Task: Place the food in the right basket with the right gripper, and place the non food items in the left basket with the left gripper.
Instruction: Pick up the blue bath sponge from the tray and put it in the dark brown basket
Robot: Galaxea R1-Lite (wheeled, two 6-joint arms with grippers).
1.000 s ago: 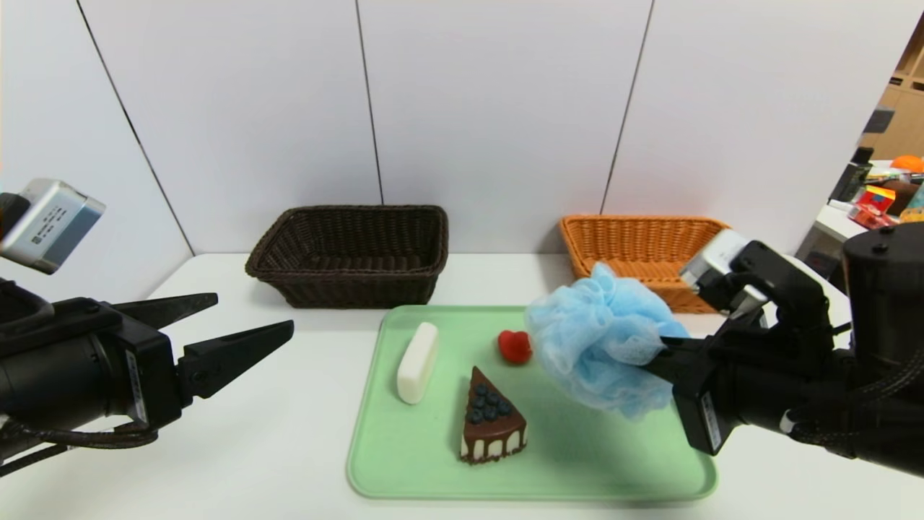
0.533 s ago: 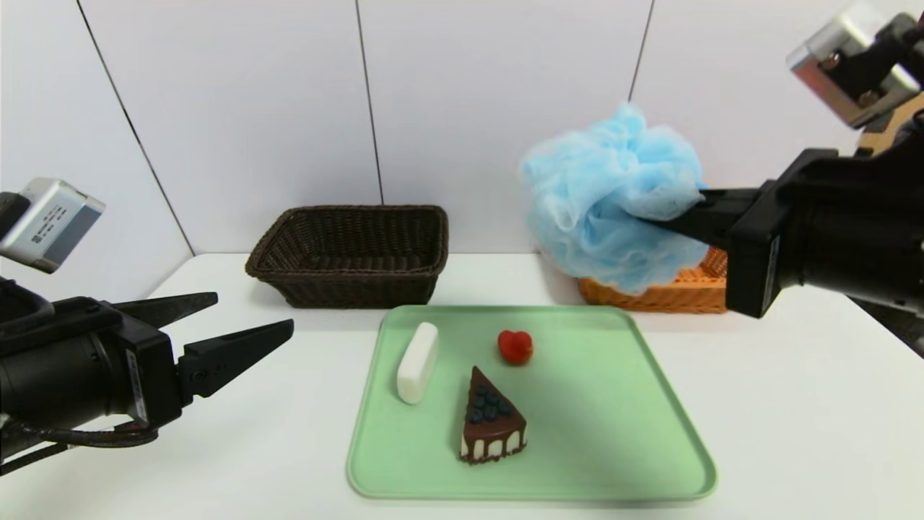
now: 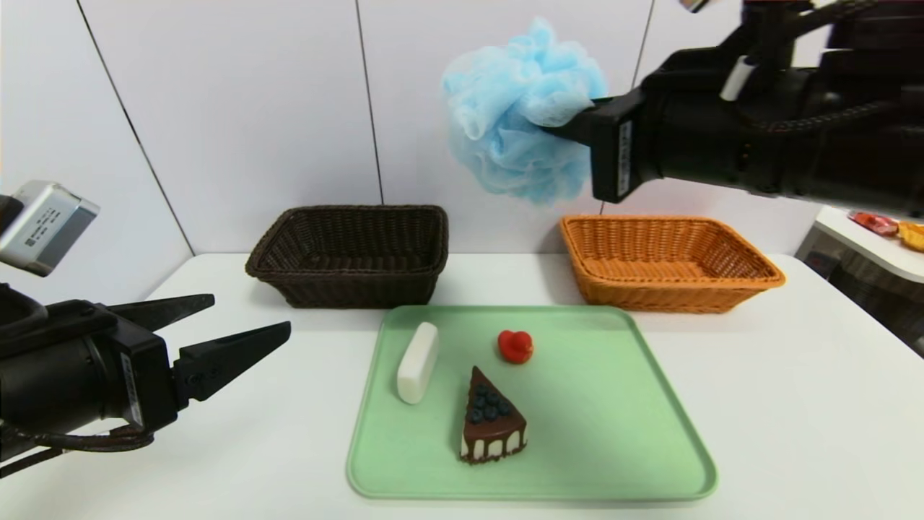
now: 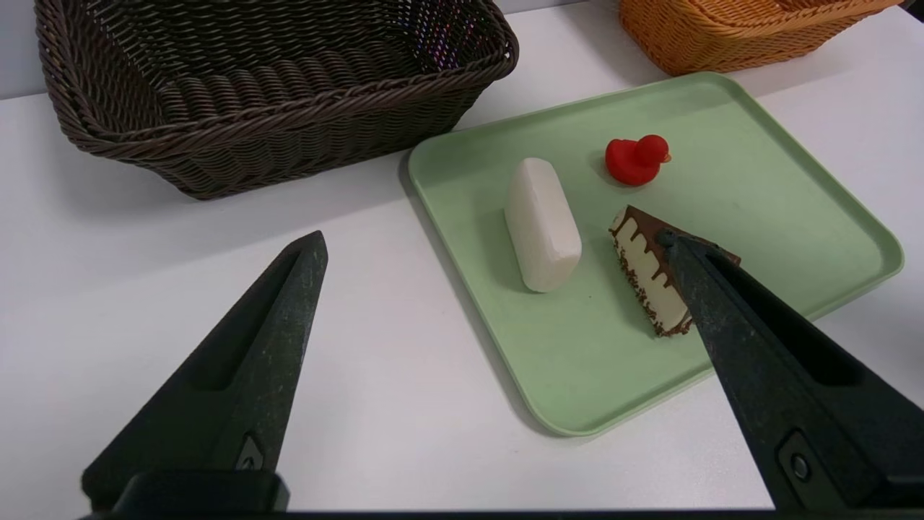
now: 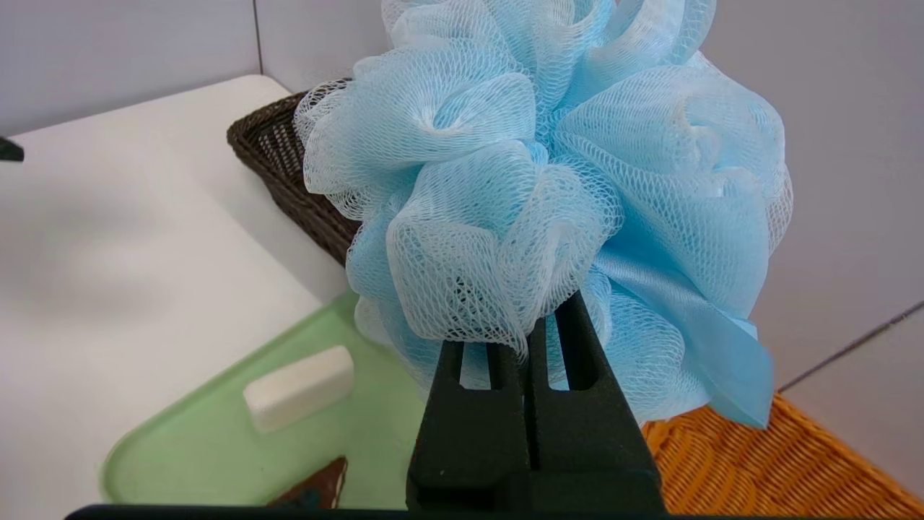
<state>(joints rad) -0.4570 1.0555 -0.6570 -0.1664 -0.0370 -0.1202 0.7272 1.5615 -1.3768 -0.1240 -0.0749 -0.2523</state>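
Note:
High above the table, my right gripper (image 3: 570, 126) (image 5: 538, 325) is shut on the light-blue bath puff (image 3: 520, 115) (image 5: 548, 180), over the gap between the baskets. The dark brown left basket (image 3: 354, 273) (image 4: 274, 101) and the orange right basket (image 3: 671, 292) (image 5: 758, 469) stand by the back wall. On the tray lie the chocolate cake slice (image 3: 493, 422) (image 4: 650, 282), the red duck (image 3: 515, 347) (image 4: 635, 160) and the white soap bar (image 3: 418, 362) (image 4: 541, 224). My left gripper (image 3: 245, 321) (image 4: 491, 238) hovers open and empty, left of the tray.
The green tray (image 3: 613, 404) (image 4: 758, 188) sits mid-table in front of the baskets. White wall panels stand close behind the baskets. A side table with clutter (image 3: 877, 224) is at the far right.
My right gripper has carried the bath puff from low over the tray's right side up and leftward to high above the baskets. The left arm has barely moved.

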